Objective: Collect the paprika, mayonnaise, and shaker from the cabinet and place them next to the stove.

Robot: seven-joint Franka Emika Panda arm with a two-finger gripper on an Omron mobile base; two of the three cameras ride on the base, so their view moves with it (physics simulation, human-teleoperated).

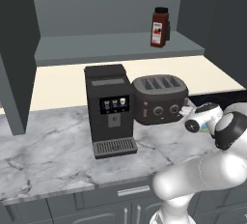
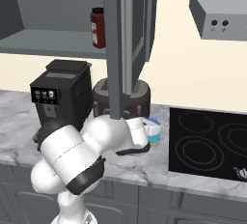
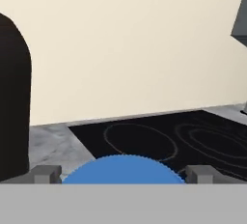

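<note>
A: What's the room like?

B: A cream wall (image 2: 178,63) runs behind a white-and-grey marbled bench (image 1: 43,146). Below the bench sit dark grey drawer fronts (image 1: 96,206) with pale bar pulls.

A: Anything standing on the bench?

B: A black coffee machine (image 1: 110,109) with a small lit screen, and just beside it a dark four-slot toaster (image 1: 159,97).

A: And higher up?

B: A grey range hood (image 2: 219,15) with two dark knobs hangs on the wall. Light is even, with soft shadows.
</note>
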